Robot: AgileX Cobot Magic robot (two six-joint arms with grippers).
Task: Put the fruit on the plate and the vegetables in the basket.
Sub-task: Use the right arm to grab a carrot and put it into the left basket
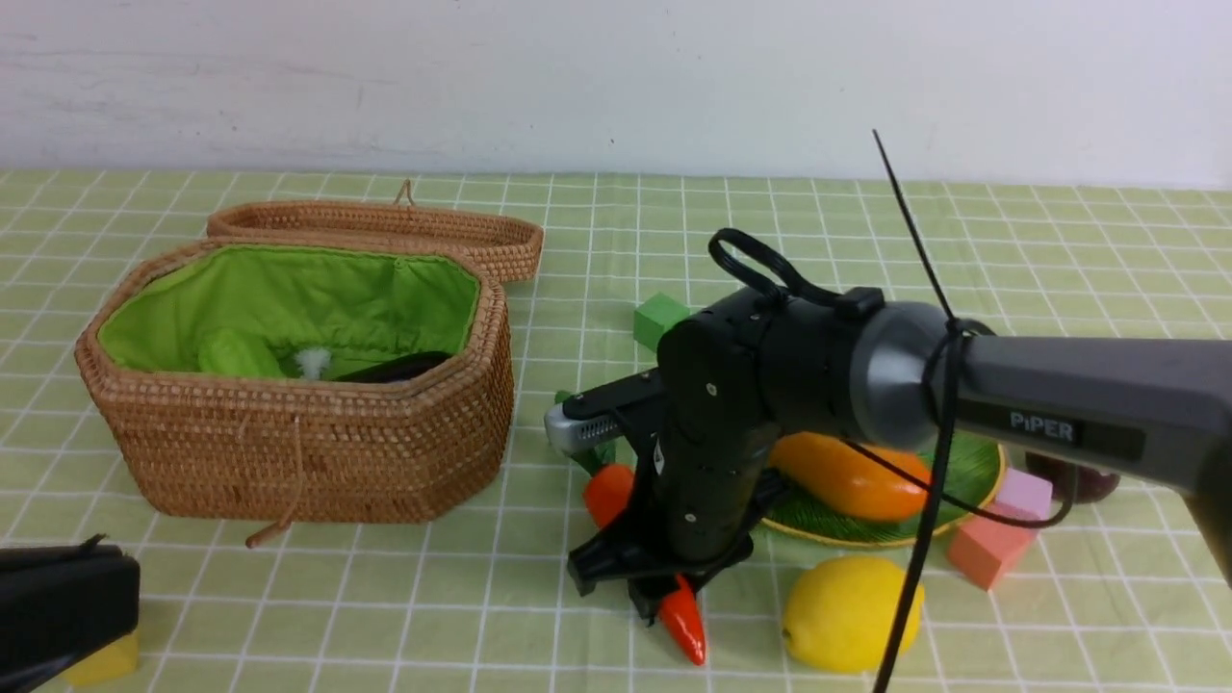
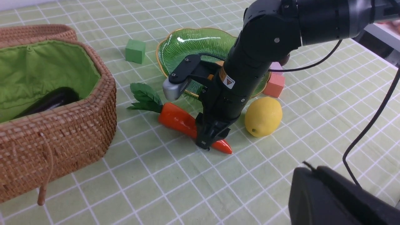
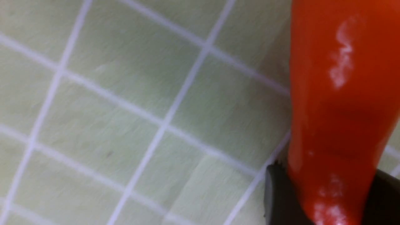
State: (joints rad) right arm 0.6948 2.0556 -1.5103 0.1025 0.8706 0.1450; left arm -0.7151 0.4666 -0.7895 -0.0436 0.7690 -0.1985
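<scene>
My right gripper (image 2: 210, 139) is shut on the orange-red carrot (image 2: 179, 119), which lies on the cloth with its leaves toward the basket (image 1: 289, 452). The wrist view shows the carrot (image 3: 337, 93) pinched between dark fingers (image 3: 278, 193). A lemon (image 1: 852, 613) sits just right of it. The mango (image 1: 847, 476) lies on the green plate (image 1: 974, 464). The mangosteen (image 1: 1092, 481) is mostly hidden behind the right arm. A bitter gourd (image 1: 236, 354) and an eggplant (image 2: 50, 100) lie inside the basket. My left gripper (image 2: 308, 168) is shut and empty, near the front left.
The basket's lid (image 1: 385, 226) lies open behind it. A green cube (image 1: 660, 318) sits behind the plate. A pink cube (image 1: 1022, 493) and a salmon block (image 1: 987, 551) stand by the plate's right rim. A yellow cube (image 1: 106, 662) is under the left gripper.
</scene>
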